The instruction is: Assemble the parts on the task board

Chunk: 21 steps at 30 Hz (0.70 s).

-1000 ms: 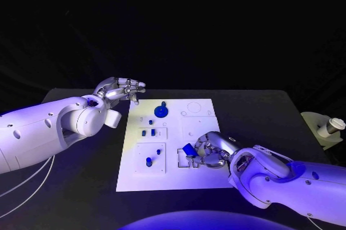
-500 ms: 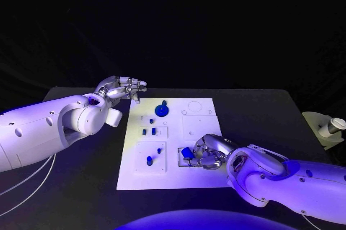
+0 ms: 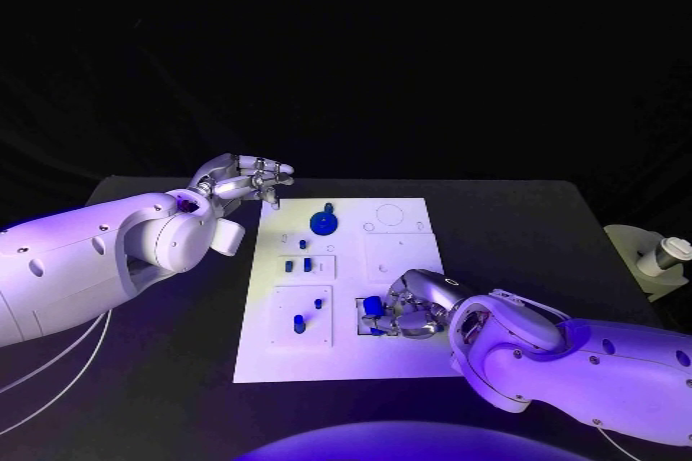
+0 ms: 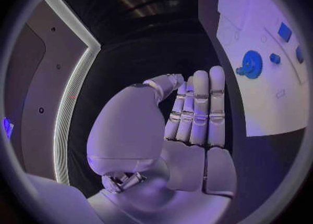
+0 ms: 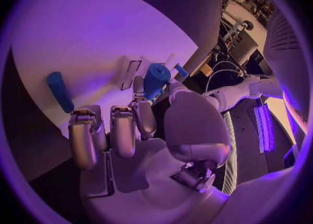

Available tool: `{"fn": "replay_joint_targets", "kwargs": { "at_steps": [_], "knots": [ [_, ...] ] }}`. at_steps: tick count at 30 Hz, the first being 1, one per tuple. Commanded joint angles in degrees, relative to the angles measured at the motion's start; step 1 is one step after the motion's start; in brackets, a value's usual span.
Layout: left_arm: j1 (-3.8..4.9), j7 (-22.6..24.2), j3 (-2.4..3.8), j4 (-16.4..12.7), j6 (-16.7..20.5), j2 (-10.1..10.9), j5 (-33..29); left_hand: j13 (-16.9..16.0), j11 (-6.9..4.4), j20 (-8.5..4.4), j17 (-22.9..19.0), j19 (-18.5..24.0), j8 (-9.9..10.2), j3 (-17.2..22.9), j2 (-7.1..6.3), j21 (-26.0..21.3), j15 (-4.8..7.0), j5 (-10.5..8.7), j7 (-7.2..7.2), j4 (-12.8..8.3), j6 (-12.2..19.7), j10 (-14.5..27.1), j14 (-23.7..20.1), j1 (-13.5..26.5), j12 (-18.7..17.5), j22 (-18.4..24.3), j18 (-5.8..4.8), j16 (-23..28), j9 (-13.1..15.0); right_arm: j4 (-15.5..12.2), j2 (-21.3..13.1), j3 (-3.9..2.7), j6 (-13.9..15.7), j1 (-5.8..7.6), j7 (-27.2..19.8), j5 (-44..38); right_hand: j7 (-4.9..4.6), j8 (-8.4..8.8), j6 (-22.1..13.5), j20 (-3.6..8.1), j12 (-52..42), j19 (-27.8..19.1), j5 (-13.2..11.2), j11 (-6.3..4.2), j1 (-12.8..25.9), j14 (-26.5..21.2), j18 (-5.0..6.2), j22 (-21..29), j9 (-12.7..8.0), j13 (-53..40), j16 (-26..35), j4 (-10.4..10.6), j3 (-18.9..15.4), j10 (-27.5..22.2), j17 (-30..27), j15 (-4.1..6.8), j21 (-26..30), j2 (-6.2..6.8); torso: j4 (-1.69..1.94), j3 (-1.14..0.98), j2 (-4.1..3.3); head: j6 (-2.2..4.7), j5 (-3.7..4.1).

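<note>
Head view: right hand (image 3: pixel 408 306) pinches a blue part (image 3: pixel 374 306) over the board's (image 3: pixel 404 366) near-edge slot for seating, while left hand (image 3: pixel 245 179), fingers curled on nothing, waits clear.

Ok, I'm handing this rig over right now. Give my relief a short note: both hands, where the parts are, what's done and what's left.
Right silver hand: holds a small blue block part, low over the near-right recess of the white task board. The right wrist view shows the block between its fingers.
Left silver hand: raised beside the board's far-left corner, fingers curled in, holding nothing.
On the board: a blue round gear-like part at the far end; small blue pieces in the middle-left panel; more in the near-left panel.
Done: block picked up and brought to the recess.
Left: seat and release it; whether the other pieces are seated I cannot tell.
</note>
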<state>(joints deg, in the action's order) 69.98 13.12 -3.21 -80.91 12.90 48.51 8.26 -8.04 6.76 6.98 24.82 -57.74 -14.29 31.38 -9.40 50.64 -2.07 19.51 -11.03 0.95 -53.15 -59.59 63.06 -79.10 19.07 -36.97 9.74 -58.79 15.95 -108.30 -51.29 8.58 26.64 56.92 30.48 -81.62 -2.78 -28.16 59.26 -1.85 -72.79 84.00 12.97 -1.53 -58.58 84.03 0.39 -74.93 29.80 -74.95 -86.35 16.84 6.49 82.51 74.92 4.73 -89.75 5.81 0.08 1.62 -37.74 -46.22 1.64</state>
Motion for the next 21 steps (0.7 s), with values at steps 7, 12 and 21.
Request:
{"fn": "replay_joint_targets", "kwargs": {
  "at_steps": [7,12,21],
  "knots": [
    [0.07,0.01,0.04,-0.23,-0.84,0.02,-0.26,-0.06,0.02,0.21,-0.09,-0.14,-0.27,0.05,0.12,-0.29,0.0,0.06,0.06,0.18,0.42,0.28,-0.44,0.42,0.45,0.13,0.88,-0.4,-0.11,0.61,0.6,-0.01,-0.1,-0.02,0.66,-2.13,0.06,0.09,-0.33,0.55,0.0,6.0,-0.26,0.1,0.61,4.19,-0.39,-15.07,-0.02,-1.49,-0.22,0.04,-0.51,0.44,5.24,0.24,-0.25,-0.5,-0.04,-0.01,-0.03,-0.02,0.02],
    [0.07,-0.06,0.04,-0.24,-0.86,0.04,-0.25,-0.06,0.02,0.21,-0.09,-0.14,-0.27,0.05,0.12,-0.29,0.0,0.06,0.06,0.18,0.42,0.28,-0.44,0.42,0.45,0.13,0.88,-0.4,-0.11,0.73,0.77,-0.01,-0.03,-0.02,0.69,-2.44,0.09,0.01,-0.32,0.56,-0.1,6.0,-0.08,0.08,0.63,4.22,-0.39,-15.07,0.02,-1.61,-0.27,0.02,-0.54,0.51,5.37,0.25,-0.25,-0.87,-0.04,-0.04,-0.01,-0.07,-0.03],
    [0.07,-0.2,0.04,-0.27,-0.95,0.06,-0.23,-0.05,0.03,0.21,-0.11,-0.17,-0.29,0.09,0.18,-0.35,-0.01,0.08,0.05,0.21,0.44,0.33,-0.47,0.37,0.5,0.17,0.88,-0.42,-0.11,1.03,0.94,-0.01,1.08,-0.02,0.78,-3.21,0.1,-0.46,-0.46,0.58,0.25,6.0,-3.02,0.07,2.71,4.21,-0.39,-15.07,0.22,-1.65,-0.25,0.07,-3.11,0.48,5.38,0.26,-0.25,-0.86,-0.03,-0.03,0.01,-0.05,-0.04]
  ]
}}
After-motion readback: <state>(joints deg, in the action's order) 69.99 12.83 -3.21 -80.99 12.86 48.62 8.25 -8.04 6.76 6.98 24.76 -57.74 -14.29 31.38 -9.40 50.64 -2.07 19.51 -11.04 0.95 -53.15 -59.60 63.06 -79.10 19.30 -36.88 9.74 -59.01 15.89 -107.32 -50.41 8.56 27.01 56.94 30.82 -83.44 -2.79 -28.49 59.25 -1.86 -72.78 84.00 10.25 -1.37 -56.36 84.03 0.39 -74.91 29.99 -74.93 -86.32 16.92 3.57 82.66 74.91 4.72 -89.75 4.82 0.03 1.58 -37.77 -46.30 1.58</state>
